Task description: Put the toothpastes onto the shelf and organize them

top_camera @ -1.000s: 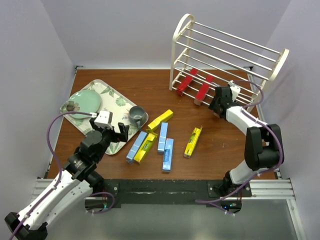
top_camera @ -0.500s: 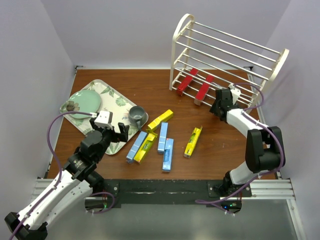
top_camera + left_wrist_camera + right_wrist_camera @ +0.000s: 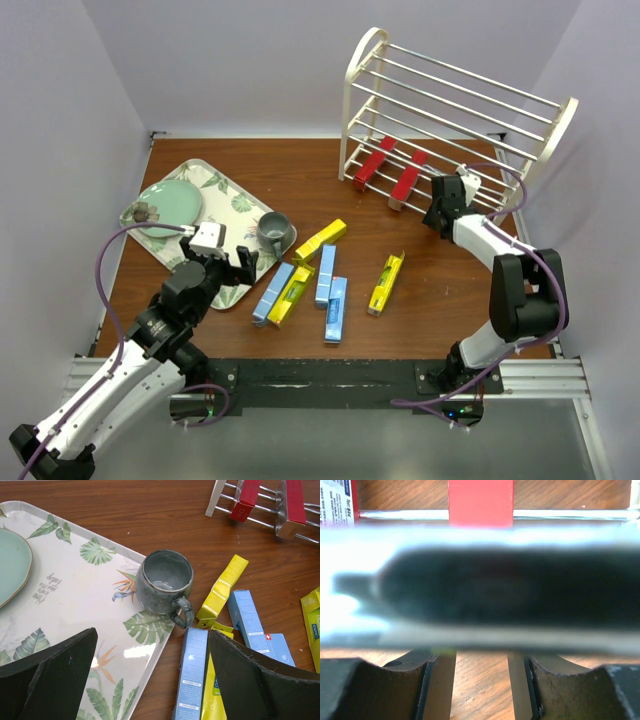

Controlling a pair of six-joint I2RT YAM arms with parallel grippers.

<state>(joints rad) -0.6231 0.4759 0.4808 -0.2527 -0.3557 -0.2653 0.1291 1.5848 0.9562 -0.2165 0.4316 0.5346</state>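
Two red toothpastes (image 3: 373, 163) (image 3: 407, 180) lie on the bottom tier of the cream-white shelf (image 3: 365, 60). Several yellow and light blue toothpastes lie loose mid-table, among them a yellow one (image 3: 321, 240) and a blue one (image 3: 273, 292) (image 3: 192, 675). My left gripper (image 3: 222, 262) (image 3: 152, 632) hangs open over the tray's edge, next to the blue box. My right gripper (image 3: 437, 212) (image 3: 481, 680) is at the shelf's bottom tier, right of the red boxes. A blurred rod hides its fingertips. A red box end (image 3: 480, 500) shows beyond the rod.
A leaf-patterned tray (image 3: 215, 185) at the left holds a green plate (image 3: 165, 205). A grey mug (image 3: 273, 232) (image 3: 164, 582) sits at the tray's corner. Walls enclose the table on three sides.
My right gripper has edged slightly toward the shelf. The left arm and the loose boxes have not moved.
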